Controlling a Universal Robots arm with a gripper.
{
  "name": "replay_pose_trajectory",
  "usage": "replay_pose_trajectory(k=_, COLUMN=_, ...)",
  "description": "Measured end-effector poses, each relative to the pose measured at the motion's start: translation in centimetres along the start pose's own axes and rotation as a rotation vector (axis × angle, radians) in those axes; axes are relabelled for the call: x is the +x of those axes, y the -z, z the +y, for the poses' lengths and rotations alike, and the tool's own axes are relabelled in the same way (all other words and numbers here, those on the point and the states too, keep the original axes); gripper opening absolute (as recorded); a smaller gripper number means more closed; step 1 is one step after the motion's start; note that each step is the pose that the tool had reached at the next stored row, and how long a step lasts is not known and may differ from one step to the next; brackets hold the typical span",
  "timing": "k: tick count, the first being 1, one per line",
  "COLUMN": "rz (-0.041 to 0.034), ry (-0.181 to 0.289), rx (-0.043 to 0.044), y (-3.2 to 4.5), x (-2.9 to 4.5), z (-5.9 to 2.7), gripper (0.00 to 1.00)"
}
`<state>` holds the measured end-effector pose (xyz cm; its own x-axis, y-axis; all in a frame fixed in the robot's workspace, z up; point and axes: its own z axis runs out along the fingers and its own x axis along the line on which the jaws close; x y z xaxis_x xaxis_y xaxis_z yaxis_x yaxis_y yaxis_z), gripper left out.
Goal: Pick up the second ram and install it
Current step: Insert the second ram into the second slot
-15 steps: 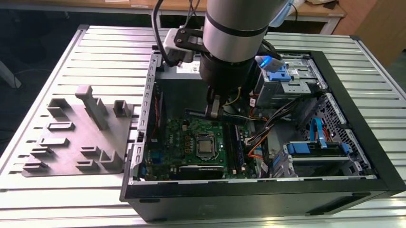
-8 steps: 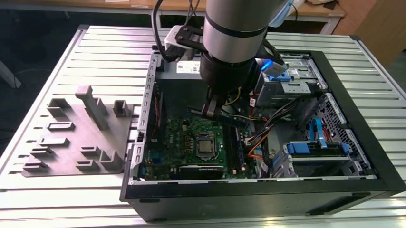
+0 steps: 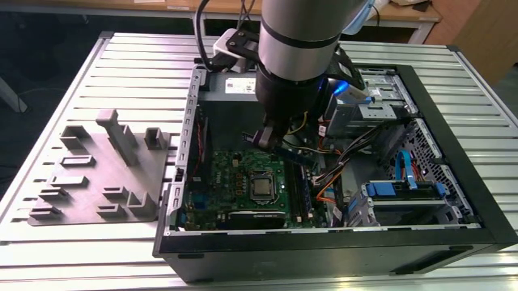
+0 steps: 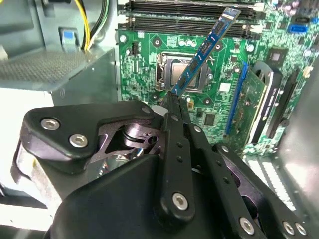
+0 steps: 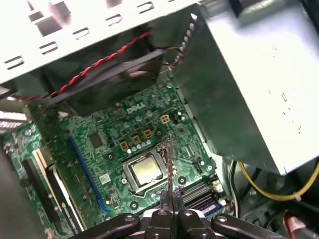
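The tool (image 4: 172,97) is pinching one end of the second ram (image 4: 204,50). The stick hangs tilted in the air over the green motherboard (image 3: 242,182), inside the open computer case (image 3: 453,109) on the desk (image 3: 121,60). Its free end reaches toward the black slots (image 4: 189,15); whether it touches them I cannot tell. A grey holder (image 3: 105,176) lies outside the case, on the exterior view's left.

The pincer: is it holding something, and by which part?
Yes. The pincer holds the RAM stick by one short end, above the motherboard.
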<state>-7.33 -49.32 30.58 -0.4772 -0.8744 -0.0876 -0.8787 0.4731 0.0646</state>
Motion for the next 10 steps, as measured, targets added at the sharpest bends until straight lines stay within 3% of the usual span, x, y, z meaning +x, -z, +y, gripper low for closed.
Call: replay_pose_trajectory(k=10, rz=-0.0118, ry=-0.182, rx=0.016, y=-0.09, x=0.01, z=-0.01, gripper=0.08)
